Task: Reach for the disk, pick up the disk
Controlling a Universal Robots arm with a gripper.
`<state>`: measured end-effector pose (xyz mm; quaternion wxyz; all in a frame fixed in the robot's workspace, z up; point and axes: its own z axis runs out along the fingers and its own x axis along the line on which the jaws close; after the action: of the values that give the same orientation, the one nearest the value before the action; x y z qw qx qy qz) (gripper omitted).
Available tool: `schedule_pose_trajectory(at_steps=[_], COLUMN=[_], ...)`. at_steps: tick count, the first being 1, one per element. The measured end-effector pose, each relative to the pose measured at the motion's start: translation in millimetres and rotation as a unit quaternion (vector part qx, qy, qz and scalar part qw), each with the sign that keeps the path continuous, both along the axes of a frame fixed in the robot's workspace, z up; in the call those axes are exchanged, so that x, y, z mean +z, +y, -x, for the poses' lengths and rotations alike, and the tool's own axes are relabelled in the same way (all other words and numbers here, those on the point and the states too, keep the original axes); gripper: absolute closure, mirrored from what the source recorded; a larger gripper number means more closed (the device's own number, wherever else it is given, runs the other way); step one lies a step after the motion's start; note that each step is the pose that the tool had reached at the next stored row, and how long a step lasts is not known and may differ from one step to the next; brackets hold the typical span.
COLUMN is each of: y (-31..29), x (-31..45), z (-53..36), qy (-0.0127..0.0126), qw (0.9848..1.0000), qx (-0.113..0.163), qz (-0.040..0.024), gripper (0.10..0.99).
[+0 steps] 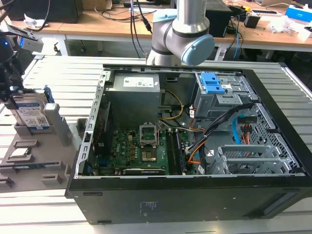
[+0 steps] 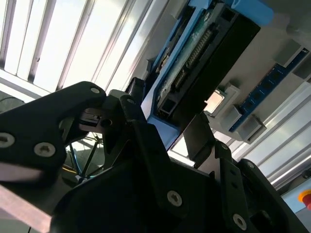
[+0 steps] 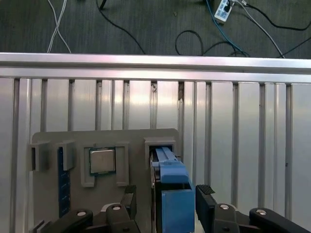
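Pincer (image 3: 166, 195) report: one unit, black, two fingers (image 3: 205, 193), seen closest in both wrist views. It is spread and straddles the disk (image 3: 171, 191), one finger on each side. In the first wrist view one finger lies against the disk's blue frame, while a strip of grey shows between the other finger and the disk. The grip is not closed.

Disk: one. It stands on edge in a slot of a grey tray (image 3: 136, 140), blue frame uppermost. In the exterior view its white-and-blue label faces the camera and its lower edge sits in the tray.

Tray: one. It lies flat on the slatted metal counter (image 3: 243, 145), near the counter's edge at the exterior view's left. The disk's slot is at one end of the tray.

Other tray contents, counted:
- One square chip (image 3: 102, 161), flat in its pocket just beside the disk's slot and apart from the disk.
- One blue memory stick (image 3: 60, 184), on edge beyond the chip and well apart from the disk.

Computer case (image 1: 195, 195): one, black, side panel off. It lies on the middle of the counter, just beside the tray, with a green circuit board visible inside.

Arm (image 1: 180, 34): one. Its grey-and-blue joint rises at the counter's far edge, behind the case.
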<state>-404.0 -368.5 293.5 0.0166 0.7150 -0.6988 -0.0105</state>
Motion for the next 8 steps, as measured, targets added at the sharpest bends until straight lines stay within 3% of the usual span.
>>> schedule_pose_trajectory(at_steps=[3,8], y=[-0.1,0.0], x=[-4.4,-5.0], z=[0.0,0.0], qy=[0.0001,0.0001], qw=[1.0000,1.0000], qx=[0.000,0.000], qz=[0.0000,0.0000], gripper=[0.482,0.482])
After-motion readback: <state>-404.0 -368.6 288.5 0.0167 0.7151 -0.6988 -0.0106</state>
